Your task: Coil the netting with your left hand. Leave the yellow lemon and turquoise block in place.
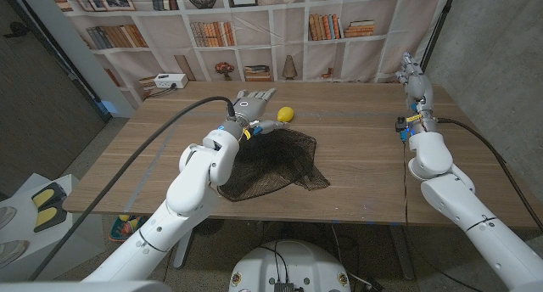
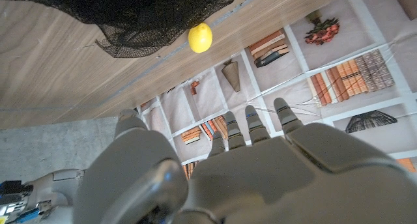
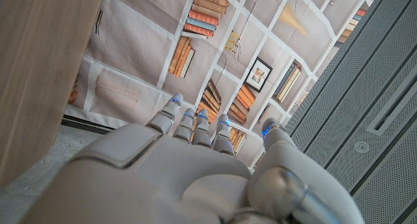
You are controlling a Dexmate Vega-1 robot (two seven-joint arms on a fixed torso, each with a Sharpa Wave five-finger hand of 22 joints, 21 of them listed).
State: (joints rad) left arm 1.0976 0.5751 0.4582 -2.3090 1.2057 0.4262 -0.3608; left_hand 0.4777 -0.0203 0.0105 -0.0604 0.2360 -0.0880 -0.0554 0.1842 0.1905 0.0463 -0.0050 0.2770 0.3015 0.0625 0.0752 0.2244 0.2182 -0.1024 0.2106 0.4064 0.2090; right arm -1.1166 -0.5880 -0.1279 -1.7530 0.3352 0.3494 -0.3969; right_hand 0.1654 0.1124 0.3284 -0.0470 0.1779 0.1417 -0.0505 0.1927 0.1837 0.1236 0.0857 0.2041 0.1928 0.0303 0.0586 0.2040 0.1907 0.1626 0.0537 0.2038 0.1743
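No legible text, label, brand, number or sign in any view. Book spines on printed bookshelf backdrop (image 1: 254,20) too small and blurred to read. Framed picture on backdrop, right wrist view: content not decipherable.

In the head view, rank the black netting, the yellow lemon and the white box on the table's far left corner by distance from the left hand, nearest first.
From the left hand:
1. Black netting: its near edge lies just beside and below the hand.
2. Yellow lemon: just to the hand's right; too close to the netting to rank firmly.
3. White box: far left corner, clearly farthest.
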